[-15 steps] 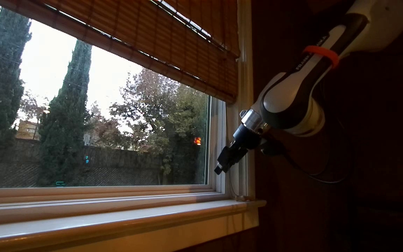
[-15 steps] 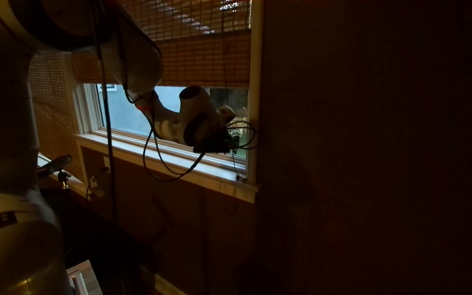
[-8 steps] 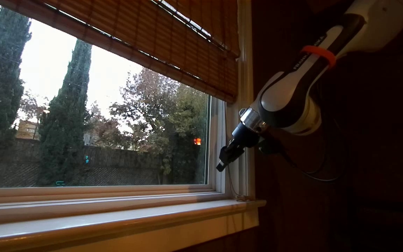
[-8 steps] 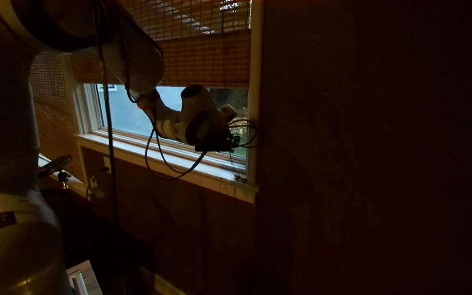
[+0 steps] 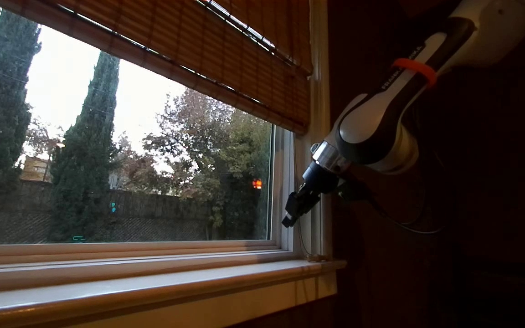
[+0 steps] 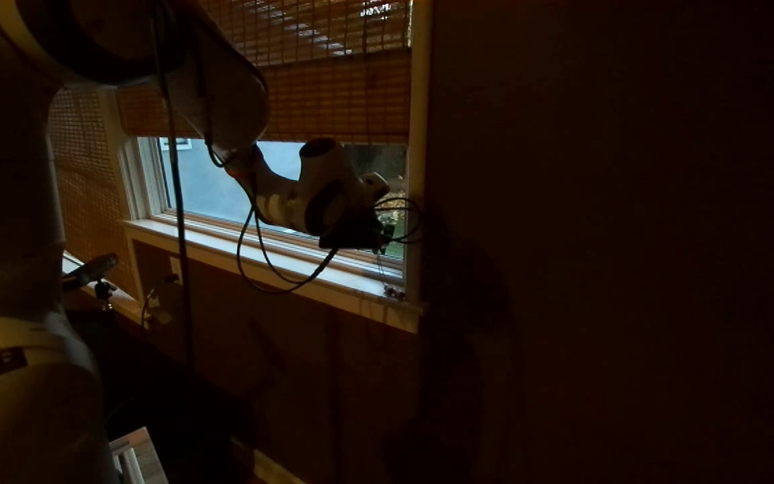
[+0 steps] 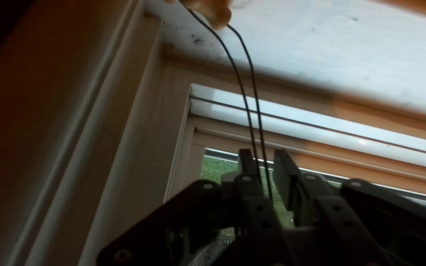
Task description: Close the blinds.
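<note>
1. Closing looks only partly done: the slatted bamboo blinds point(image 5: 226, 59) hang above the gripper point(image 7: 264, 160), leaving the lower window glass point(image 5: 176, 182) uncovered.
2. The gripper's jaws stand a narrow gap apart; two thin dark pull cords point(image 7: 258, 111) run into that gap, apparently not clamped, though whether they touch cannot be told.
3. Remaining, in my judgement: pinch and work the pull cords, then let the blinds down to the window sill point(image 5: 153, 281) below the gripper.
</note>
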`<state>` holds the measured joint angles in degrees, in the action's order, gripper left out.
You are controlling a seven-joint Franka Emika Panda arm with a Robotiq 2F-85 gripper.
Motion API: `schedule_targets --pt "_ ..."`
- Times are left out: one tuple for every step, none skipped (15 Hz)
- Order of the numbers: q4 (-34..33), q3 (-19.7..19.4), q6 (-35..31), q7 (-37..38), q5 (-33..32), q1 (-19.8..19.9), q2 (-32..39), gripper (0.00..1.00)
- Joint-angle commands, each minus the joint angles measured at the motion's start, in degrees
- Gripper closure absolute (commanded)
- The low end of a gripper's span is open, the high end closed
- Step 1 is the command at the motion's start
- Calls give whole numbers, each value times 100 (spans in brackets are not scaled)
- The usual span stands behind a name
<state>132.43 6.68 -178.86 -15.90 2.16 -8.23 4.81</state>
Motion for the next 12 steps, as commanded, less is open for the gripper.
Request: schedule_targets --pt "-68 -45 442 142 -71 -41 -181 48" --pt "-80 -43 538 160 -81 -41 -212 42" --pt "-94 -39 614 175 -86 -40 -236 34" --pt "-108 -38 721 206 -94 -40 -266 27" --pt "-112 -40 823 242 -110 -38 -297 19" --pt "-116 -28 907 251 -90 -35 -318 21" --pt "-123 -21 1023 283 -86 -35 -345 21" --pt "-128 -17 1113 301 -81 -32 -362 22" --pt "-137 -8 1206 311 -62 -32 -376 27" --pt "-142 2 1272 306 -35 -32 -385 38" --pt "-147 5 1334 315 -30 -33 -394 48" --pt "-152 4 1351 330 -46 -30 -386 55"
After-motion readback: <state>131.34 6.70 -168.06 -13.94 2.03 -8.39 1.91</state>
